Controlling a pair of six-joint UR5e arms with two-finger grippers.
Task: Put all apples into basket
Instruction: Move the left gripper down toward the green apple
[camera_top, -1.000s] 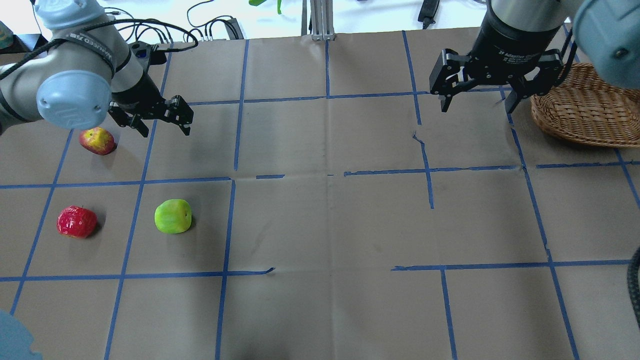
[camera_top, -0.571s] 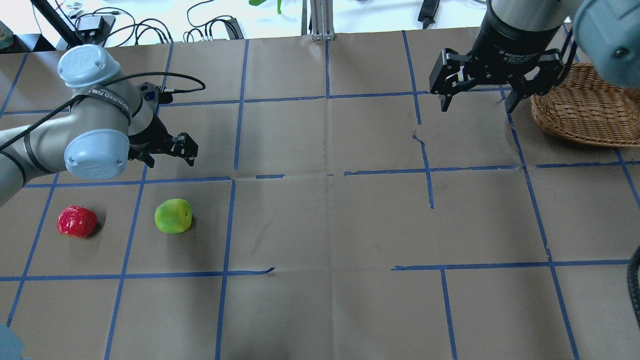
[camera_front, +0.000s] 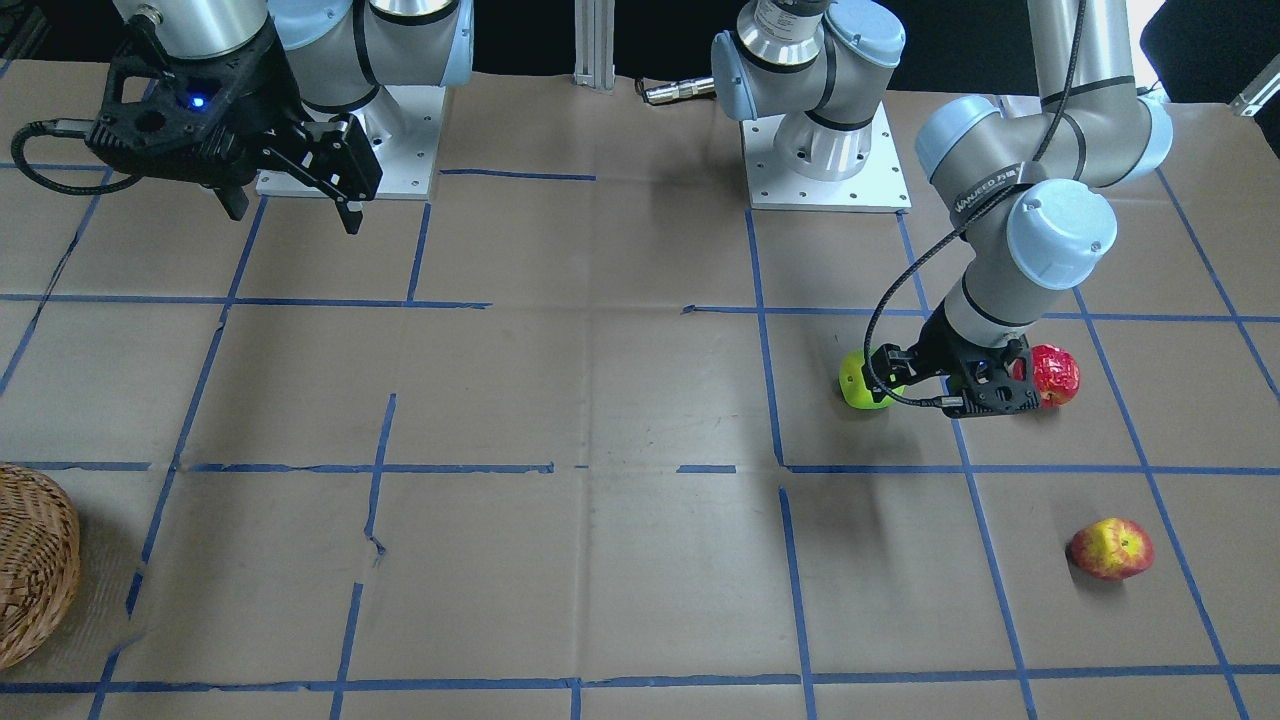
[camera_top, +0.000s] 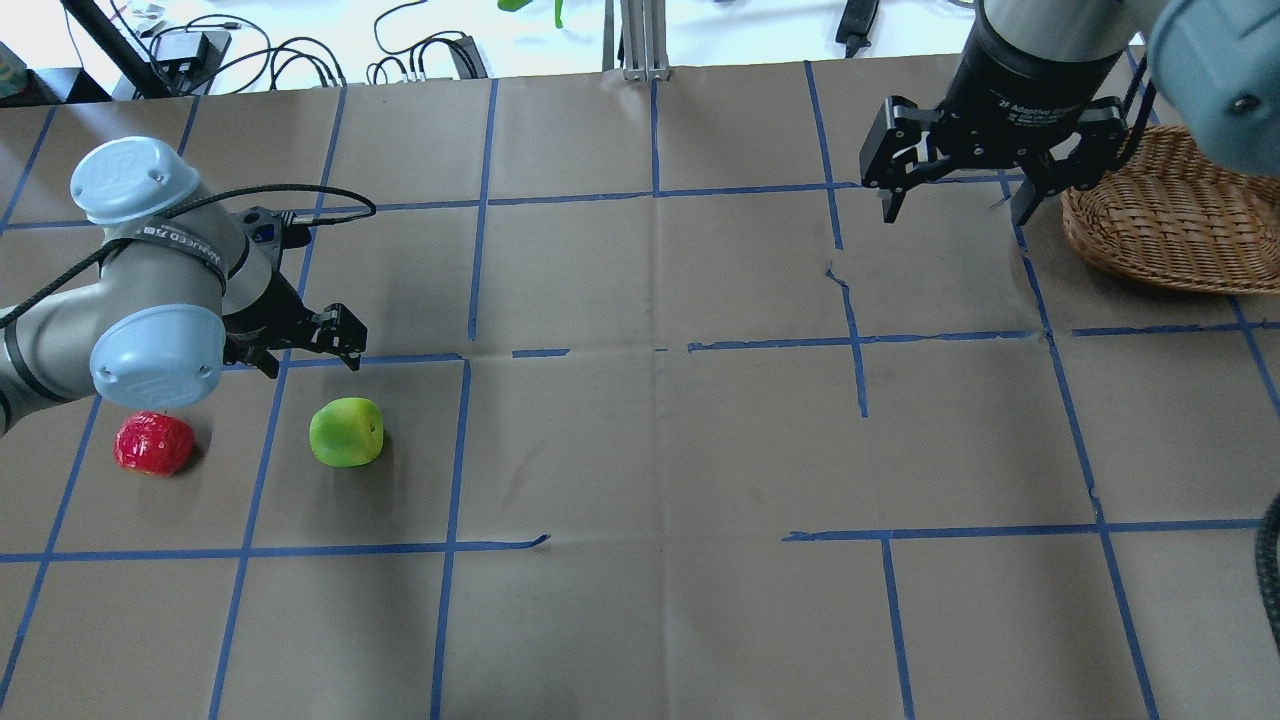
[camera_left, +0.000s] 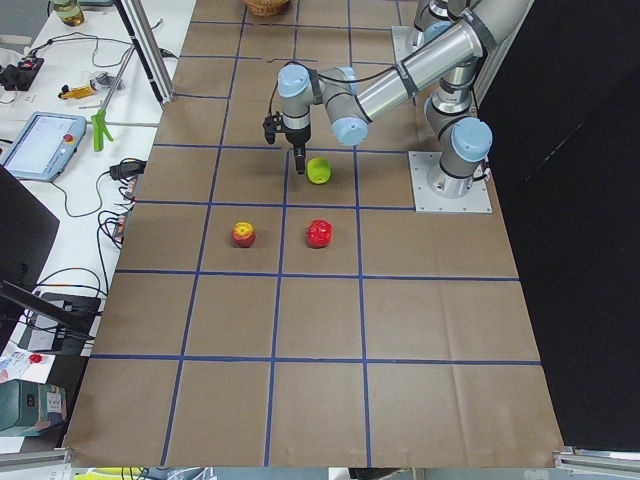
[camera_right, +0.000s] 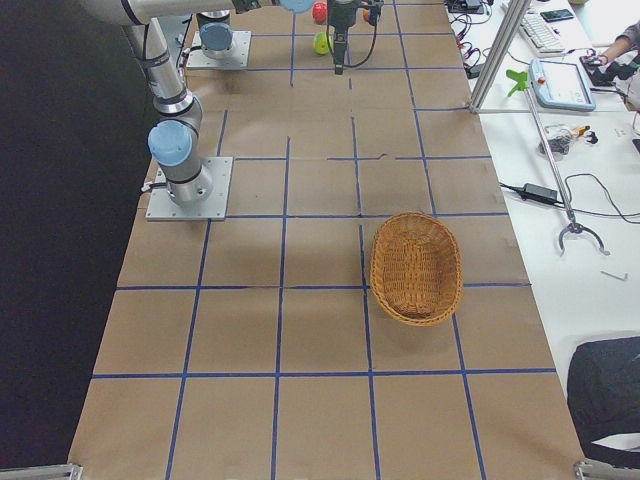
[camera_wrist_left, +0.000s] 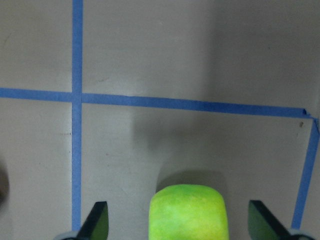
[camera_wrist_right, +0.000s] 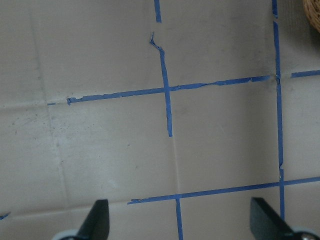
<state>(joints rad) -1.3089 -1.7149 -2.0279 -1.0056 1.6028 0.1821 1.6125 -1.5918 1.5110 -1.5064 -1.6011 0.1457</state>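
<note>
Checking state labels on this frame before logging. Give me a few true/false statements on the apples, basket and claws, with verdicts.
1. The round woven wicker basket holds no apple. True.
2. The left claw is shut on the bright green apple. False: the claw is open, and the apple lies ungripped on the brown paper-covered table.
3. The right claw holds the deep red wrinkly apple. False: it is open and empty, and that apple lies on the table.
4. The red-and-yellow apple lies on the table, apart from the other two. True.
</note>
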